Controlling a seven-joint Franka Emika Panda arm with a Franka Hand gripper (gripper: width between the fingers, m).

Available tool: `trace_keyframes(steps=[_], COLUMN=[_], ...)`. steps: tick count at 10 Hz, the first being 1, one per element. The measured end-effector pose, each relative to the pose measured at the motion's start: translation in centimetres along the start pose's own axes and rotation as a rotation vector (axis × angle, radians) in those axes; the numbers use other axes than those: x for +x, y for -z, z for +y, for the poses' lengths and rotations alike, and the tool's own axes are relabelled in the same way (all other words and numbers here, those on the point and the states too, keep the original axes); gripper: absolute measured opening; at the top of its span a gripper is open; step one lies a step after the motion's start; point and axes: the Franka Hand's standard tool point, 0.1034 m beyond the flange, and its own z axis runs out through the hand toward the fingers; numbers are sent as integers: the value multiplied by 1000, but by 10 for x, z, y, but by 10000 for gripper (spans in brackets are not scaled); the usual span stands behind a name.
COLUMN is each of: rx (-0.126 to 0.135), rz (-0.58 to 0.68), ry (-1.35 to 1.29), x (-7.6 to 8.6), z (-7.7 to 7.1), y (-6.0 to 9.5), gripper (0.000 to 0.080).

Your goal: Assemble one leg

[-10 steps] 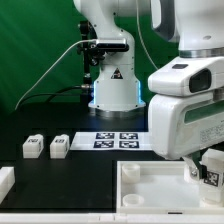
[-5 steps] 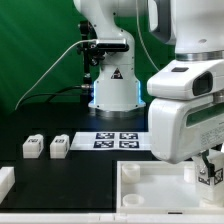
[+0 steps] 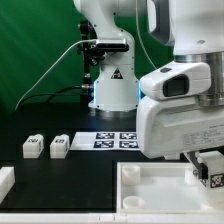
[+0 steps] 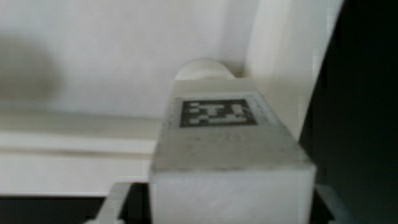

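Observation:
My gripper (image 3: 207,170) is shut on a leg (image 3: 212,174), a small white block with a black-and-white tag, and holds it over the right part of the white rimmed tray (image 3: 150,182). In the wrist view the leg (image 4: 221,140) fills the middle between my fingers (image 4: 125,205), tag facing the camera, and its far end reaches a round post at the tray's rim (image 4: 107,130). Whether the leg touches the tray is not clear. Two more legs (image 3: 33,147) (image 3: 59,147) lie on the black table at the exterior view's left.
The marker board (image 3: 118,140) lies in front of the arm's base (image 3: 112,90). Another white part (image 3: 5,180) sits at the lower left edge of the exterior view. The arm's bulky wrist hides the marker board's right end.
The arm's wrist housing has shifted toward the exterior view's left. The gripper has closed on the leg at about the same spot over the tray.

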Motion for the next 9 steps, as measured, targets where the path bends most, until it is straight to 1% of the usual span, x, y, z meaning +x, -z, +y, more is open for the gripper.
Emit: trace_keyframes(steps=[1, 2, 3, 6, 7, 8, 9], rx=[-14, -9, 11, 10, 14, 26, 35], rz=[-5, -4, -5, -12, -17, -16, -17], ry=[-191, -399, -497, -738, -871, -1084, -1285], x=[1, 2, 1, 0, -1, -5, -8], z=[2, 6, 10, 11, 12, 13, 10], y=[1, -1, -1, -2, -2, -2, -3], gripper=[291, 292, 292, 294, 294, 294, 294])
